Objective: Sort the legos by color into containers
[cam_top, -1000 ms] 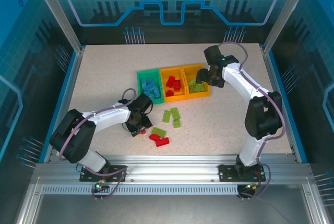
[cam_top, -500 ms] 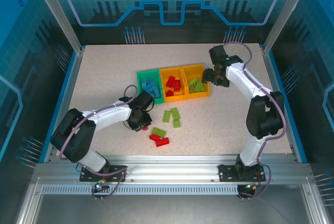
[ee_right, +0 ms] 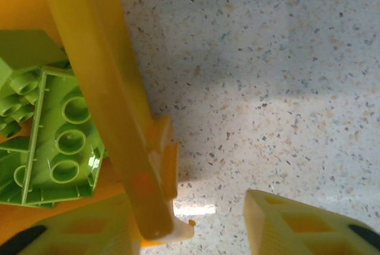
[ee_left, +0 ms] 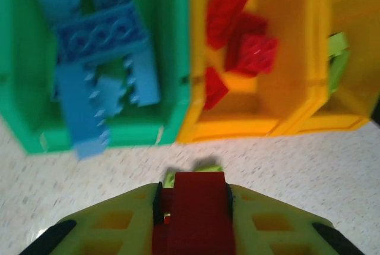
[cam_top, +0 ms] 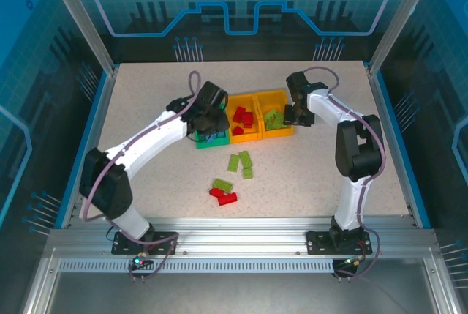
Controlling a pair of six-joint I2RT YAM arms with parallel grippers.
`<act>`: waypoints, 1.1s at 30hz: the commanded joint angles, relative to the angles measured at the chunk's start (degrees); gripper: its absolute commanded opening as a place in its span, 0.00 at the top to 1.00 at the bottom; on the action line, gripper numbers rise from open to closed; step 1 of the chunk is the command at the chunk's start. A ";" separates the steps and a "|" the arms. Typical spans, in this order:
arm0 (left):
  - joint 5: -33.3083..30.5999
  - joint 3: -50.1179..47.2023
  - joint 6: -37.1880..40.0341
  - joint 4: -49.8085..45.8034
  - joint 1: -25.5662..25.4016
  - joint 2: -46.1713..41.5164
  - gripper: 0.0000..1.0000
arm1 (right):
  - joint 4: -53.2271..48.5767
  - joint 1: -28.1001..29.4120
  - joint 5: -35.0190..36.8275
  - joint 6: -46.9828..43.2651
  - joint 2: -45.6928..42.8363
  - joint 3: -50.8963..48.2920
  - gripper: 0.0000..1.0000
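The left gripper (ee_left: 193,191) is clamped on a red studded plastic brick (ee_left: 196,216). It hangs above the near side of the bins, about where the green plastic bin (ee_left: 18,88) meets the middle orange-yellow plastic bin (ee_left: 237,125). The three joined bins sit around the middle of the speckled beige table (cam_top: 146,102), with the green one leftmost. Blue bricks (ee_left: 101,41) lie in the green bin, red bricks (ee_left: 243,35) in the middle one, and lime green bricks (ee_right: 53,136) in the right orange-yellow plastic bin (ee_right: 107,88). The right gripper (ee_right: 189,210) has its jaws apart, straddling that bin's right wall. Between the bins and the table's near edge lie four loose lime green bricks (cam_top: 232,162) and a small cluster of loose red bricks (cam_top: 227,198).
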 commanded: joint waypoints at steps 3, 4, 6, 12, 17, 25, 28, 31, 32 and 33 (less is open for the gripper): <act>1.08 10.29 10.39 -1.33 0.37 8.80 0.71 | 2.92 0.33 -2.22 -1.09 -0.25 -1.73 0.67; 1.45 12.09 11.20 -1.34 0.43 10.50 0.71 | 2.96 0.65 -2.34 -1.07 -0.22 -1.96 0.70; 1.97 15.39 12.40 -1.69 0.43 13.76 0.71 | 2.57 1.52 -2.40 -0.91 -0.37 -2.29 0.72; 2.26 23.31 14.52 -3.09 0.47 22.43 0.70 | 2.91 4.12 -1.89 1.76 -3.40 -6.48 0.74; 1.92 28.60 15.82 -4.10 0.82 27.63 0.69 | 3.46 4.97 -1.16 4.30 -6.68 -9.98 0.66; 0.18 29.76 16.18 -7.42 1.33 29.20 0.43 | 2.21 5.22 -1.93 4.95 -12.65 -10.62 0.23; -0.11 27.35 15.58 -6.79 1.28 26.93 0.25 | 1.96 5.47 -2.38 5.42 -15.63 -10.95 0.20; -0.01 23.44 14.27 -4.30 1.16 22.68 0.01 | 2.19 6.95 -2.18 5.15 -18.96 -12.04 0.19; -0.14 21.96 13.77 -3.31 1.19 20.84 0.01 | 2.34 7.97 -1.49 4.76 -20.05 -12.69 0.19; -0.21 20.91 13.43 -2.67 1.17 19.34 0.01 | 2.60 9.12 -1.11 4.29 -20.96 -13.34 0.19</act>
